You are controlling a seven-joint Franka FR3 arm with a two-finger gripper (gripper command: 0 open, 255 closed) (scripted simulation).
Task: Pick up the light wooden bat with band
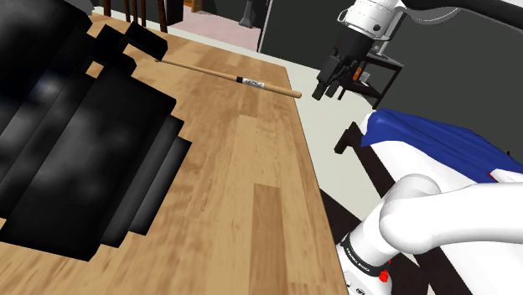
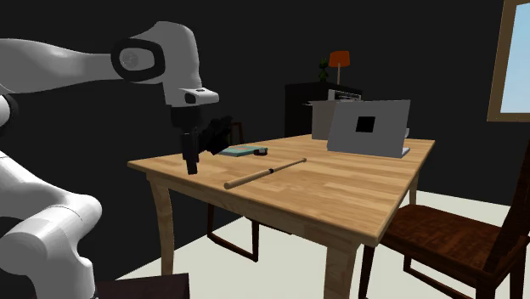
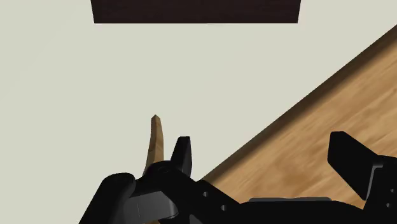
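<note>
The light wooden bat (image 1: 226, 75) lies flat on the wooden table (image 1: 243, 193), slanting toward the table's right edge in the shoulder view, with a dark and white band (image 1: 251, 83) around it. In the second exterior view the bat (image 2: 265, 172) rests near the table's front left corner. My black gripper (image 1: 325, 89) hangs just past that edge, beside the bat's near end and apart from it. In the second exterior view the gripper (image 2: 191, 163) hovers at tabletop height off the corner. In the wrist view the gripper (image 3: 264, 159) is open, with floor and the table's edge (image 3: 299, 127) between its fingers.
A grey laptop (image 2: 367, 127) and a teal book (image 2: 240, 151) sit farther along the table. A large black blocky shape (image 1: 75, 142) covers the shoulder view's left. A blue cloth (image 1: 436, 138) lies beside the stand. A dark chair (image 2: 459, 238) stands at the table's right.
</note>
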